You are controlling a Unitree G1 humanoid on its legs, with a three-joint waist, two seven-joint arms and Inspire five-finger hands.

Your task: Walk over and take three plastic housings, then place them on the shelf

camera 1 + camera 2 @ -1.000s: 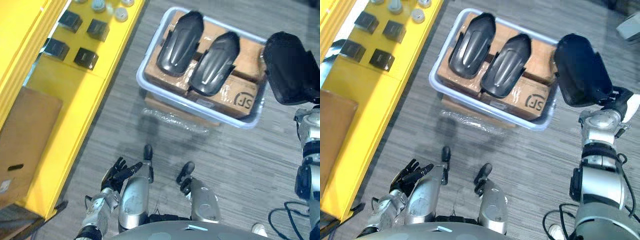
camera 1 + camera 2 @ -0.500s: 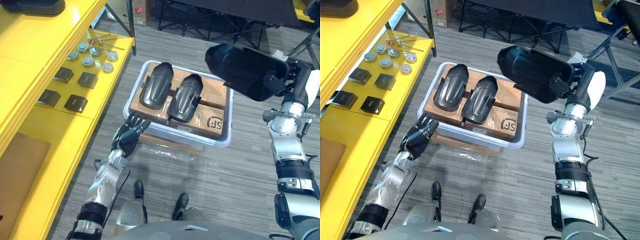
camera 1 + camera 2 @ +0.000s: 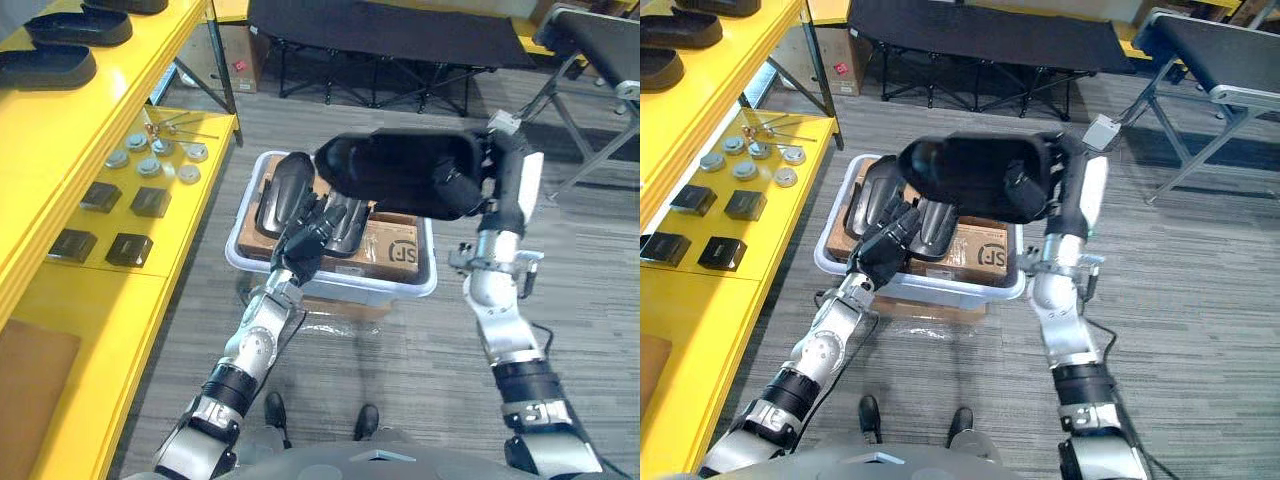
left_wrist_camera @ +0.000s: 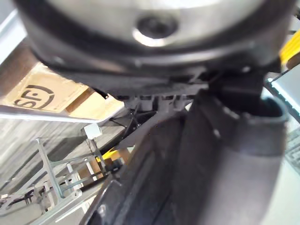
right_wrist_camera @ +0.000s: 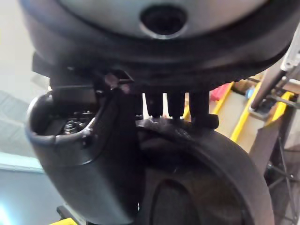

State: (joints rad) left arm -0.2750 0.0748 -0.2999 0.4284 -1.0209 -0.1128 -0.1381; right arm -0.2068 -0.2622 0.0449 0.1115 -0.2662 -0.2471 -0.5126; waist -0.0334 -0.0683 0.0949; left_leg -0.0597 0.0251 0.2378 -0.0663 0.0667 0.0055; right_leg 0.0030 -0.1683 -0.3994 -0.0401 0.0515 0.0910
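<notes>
1. Black plastic, smooth and slightly glossy: the held housing (image 3: 385, 170) is a long hollow shell with a rounded rim, and its hollow side is showing.
2. It hangs in the air above the bin (image 3: 330, 288), roughly level, well clear of everything below it.
3. The right hand (image 3: 456, 190) grips one end of it with its fingers curled over the rim. The forearm behind it reaches forward, nearer level than upright.
4. Two housings (image 3: 283, 190) lie side by side with their domed backs up, on cardboard (image 3: 395, 250) inside the pale bin.
5. The left hand (image 3: 303, 245) is stretched forward over the near ends of those two. Its fingers are loosely straight and grasp nothing. From here I can't tell whether they touch the plastic.
6. On the robot's left, a yellow shelf (image 3: 120, 100) carries shelf housings (image 3: 45, 66) on its top level.
</notes>
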